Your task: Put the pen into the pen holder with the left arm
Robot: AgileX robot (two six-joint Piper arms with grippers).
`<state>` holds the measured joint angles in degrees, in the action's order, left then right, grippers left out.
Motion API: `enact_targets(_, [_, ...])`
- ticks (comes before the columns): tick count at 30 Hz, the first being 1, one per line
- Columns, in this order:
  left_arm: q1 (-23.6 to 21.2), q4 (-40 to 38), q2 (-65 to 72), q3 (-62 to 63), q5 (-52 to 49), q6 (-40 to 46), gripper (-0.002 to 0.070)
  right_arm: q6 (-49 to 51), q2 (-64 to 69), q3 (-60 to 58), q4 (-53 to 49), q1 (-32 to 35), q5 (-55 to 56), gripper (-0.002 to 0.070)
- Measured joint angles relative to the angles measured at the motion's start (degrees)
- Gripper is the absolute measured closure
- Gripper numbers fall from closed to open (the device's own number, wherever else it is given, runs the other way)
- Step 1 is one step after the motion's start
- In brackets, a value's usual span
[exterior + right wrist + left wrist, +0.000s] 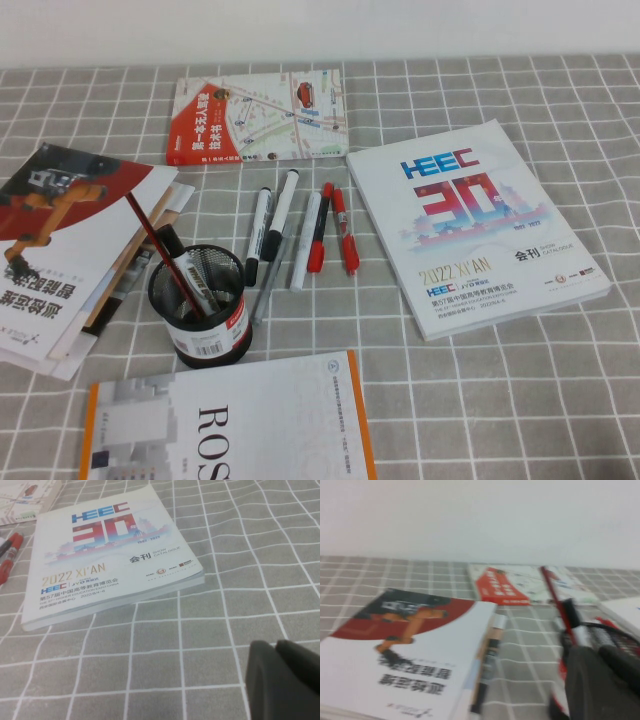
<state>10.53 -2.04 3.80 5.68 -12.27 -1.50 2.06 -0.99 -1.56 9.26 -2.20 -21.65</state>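
Note:
The black mesh pen holder (203, 312) stands left of centre, in front of the loose pens. A thick white marker with a black cap (190, 278) leans inside it, next to a thin dark-red stick (150, 235). Two similar markers (259, 236) (283, 208) lie on the cloth to its right. Only a dark tip of my right arm shows in the high view, at the bottom right corner. In the left wrist view my left gripper (606, 666) is shut and empty, close in front of the holder (607, 636); the view is blurred. My right gripper (276, 652) is shut and empty over bare cloth.
A white pen (305, 240) and two red-capped pens (320, 228) (345, 232) lie beside the markers. The HEEC catalogue (470, 225) is at the right, a red-and-white booklet (260, 115) behind, a magazine stack (70, 240) at the left, and an orange-edged book (230, 425) in front.

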Motion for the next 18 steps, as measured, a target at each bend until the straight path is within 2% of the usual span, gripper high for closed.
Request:
enact_targets(2, [-2.66, -4.95, 0.0, -2.74, 3.91, 4.97, 0.0675, 0.0, 0.0, 0.0, 0.0, 0.0, 0.0, 0.0692])
enact_targets(7, [-4.81, -7.37, -0.74, -6.9, 9.32, 8.19, 0.0675, 0.0, 0.0, 0.0, 0.0, 0.0, 0.0, 0.0692])
enact_targets(18, [-5.32, -5.78, -4.26, -7.03, -1.7, 11.2, 0.0675, 0.0, 0.0, 0.0, 0.0, 0.0, 0.0, 0.0691])
